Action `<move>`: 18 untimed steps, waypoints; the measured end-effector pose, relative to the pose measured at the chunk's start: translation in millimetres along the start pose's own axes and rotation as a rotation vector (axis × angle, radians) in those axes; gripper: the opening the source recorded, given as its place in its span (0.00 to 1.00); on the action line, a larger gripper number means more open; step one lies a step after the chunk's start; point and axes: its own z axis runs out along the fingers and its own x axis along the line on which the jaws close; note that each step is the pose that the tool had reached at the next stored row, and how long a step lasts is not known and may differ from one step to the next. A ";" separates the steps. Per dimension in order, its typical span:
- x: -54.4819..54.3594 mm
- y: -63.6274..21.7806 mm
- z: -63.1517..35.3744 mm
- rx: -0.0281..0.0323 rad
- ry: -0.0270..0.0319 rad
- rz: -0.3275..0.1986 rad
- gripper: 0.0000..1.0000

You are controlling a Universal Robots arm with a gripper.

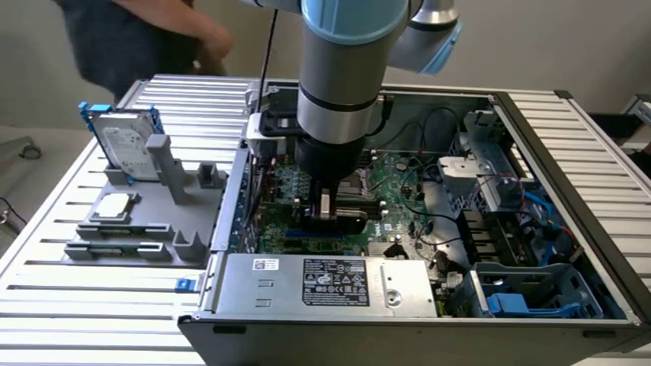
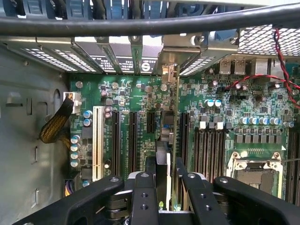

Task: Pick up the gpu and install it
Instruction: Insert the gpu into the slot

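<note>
Gripper (image 2: 165,163) pinched the gpu (image 2: 166,133) by its top edge, upright over the motherboard (image 2: 126,93) beside the rear wall of the case (image 2: 28,136); it looked light, stiff and fragile.

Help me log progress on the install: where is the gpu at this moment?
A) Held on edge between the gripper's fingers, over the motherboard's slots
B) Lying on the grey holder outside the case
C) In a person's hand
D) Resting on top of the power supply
A: in the wrist view the gpu stands on edge, clamped in the gripper, over the expansion slots of the motherboard.
</note>
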 end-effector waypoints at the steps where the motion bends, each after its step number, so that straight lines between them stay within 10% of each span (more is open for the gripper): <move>1: 0.0 0.0 0.2 0.0003 0.0004 -0.001 0.26; 18: -1.6 2.0 3.0 0.0041 0.0019 -0.024 0.26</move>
